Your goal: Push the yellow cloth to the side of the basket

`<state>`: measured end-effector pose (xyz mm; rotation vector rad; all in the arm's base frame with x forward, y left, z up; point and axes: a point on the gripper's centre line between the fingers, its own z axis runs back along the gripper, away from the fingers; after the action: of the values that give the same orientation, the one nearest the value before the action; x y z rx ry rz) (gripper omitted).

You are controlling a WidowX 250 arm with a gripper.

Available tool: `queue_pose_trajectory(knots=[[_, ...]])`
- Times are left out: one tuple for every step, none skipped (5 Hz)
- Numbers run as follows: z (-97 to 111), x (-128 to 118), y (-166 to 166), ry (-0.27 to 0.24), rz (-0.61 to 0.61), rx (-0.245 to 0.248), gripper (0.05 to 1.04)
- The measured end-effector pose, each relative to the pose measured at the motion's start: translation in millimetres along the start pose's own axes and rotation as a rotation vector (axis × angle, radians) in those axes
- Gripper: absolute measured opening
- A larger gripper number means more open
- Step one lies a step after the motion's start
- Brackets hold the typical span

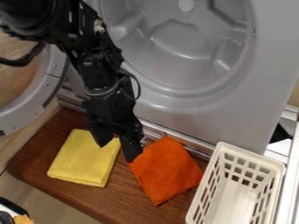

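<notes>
I'm holding the black fingers point(132, 149) spread and empty at the folded yellow cloth's point(85, 159) edge. An orange cloth point(165, 170) is lying between it and the cream, slotted plastic basket point(251, 155).

Left cloth point(85, 159), middle cloth point(166, 170) on board point(125, 194); basket point(252, 156) right; machine point(192, 107) behind

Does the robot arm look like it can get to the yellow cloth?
Probably yes. Its open end effector hangs close by the yellow cloth, nothing lies on top of it, and the orange cloth is off to one side.
</notes>
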<state>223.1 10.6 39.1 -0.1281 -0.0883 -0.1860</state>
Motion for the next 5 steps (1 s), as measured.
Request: queue_pose_trajectory(knots=[[-5,-3,0,0.018,0.004,-0.004,0.998],[-23,-4,7,0.008,0.018,0.014,0.998],[-45,-3,21,-0.016,0.028,0.046,0.998],[-64,-2,38,0.013,0.028,0.087,0.998],[-74,-6,62,0.018,0.09,0.124,0.998]])
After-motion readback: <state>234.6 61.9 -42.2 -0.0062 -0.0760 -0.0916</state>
